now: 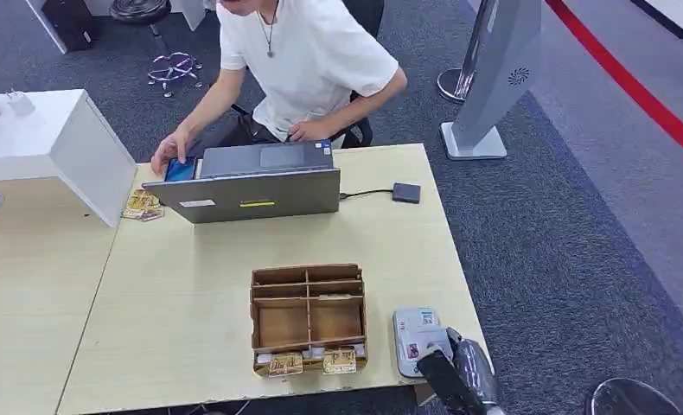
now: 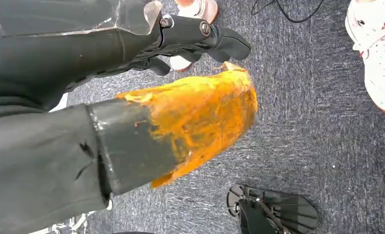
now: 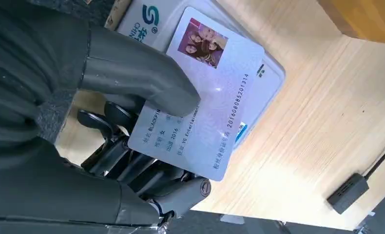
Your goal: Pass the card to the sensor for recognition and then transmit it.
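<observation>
Glossy laminated card (image 3: pixel 205 92) under the matt grey plastic thumb of the right hand (image 3: pixel 132 92); beneath it smooth white plastic sensor (image 3: pixel 146 22) on pale wood-grain table (image 3: pixel 327 112); rough grey carpet (image 1: pixel 563 225) beyond.

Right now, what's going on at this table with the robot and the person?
The robot's right hand holds a card with a photo on it over a white card reader at the near edge of the wooden table. Its left hand hangs down by the carpet, holding nothing. Across the table, a person sits behind an open laptop, one hand beside it. A cardboard tray with compartments sits between them.
</observation>
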You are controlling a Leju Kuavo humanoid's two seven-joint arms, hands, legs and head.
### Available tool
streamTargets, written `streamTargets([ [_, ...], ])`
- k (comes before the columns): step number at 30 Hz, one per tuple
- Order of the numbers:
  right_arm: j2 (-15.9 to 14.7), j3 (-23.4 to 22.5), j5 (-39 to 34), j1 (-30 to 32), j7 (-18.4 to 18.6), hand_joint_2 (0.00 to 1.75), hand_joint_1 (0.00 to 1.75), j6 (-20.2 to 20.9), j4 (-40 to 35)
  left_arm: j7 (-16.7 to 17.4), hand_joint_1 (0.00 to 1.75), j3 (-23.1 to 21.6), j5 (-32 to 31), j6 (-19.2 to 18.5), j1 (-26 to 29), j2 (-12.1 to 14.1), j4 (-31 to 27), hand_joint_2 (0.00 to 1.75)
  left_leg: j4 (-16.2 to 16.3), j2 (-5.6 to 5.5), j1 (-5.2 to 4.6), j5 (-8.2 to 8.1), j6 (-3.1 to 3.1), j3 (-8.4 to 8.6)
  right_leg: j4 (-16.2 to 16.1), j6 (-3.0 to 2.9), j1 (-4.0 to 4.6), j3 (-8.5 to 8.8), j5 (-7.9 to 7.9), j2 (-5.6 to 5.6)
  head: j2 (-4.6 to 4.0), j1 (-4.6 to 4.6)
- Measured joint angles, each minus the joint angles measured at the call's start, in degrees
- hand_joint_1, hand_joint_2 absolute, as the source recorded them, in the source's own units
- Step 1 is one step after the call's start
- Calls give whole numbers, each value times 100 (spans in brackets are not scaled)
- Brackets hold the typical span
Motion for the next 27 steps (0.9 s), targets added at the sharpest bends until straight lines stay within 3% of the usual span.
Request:
streamTargets([
  [27, 2, -4, 240, -89, 122, 175, 175, -50, 87, -2, 0, 57, -50, 2, 0, 4, 0, 0, 0, 1, 0, 1, 0, 12, 0, 0, 0, 11, 2, 0, 0, 0],
])
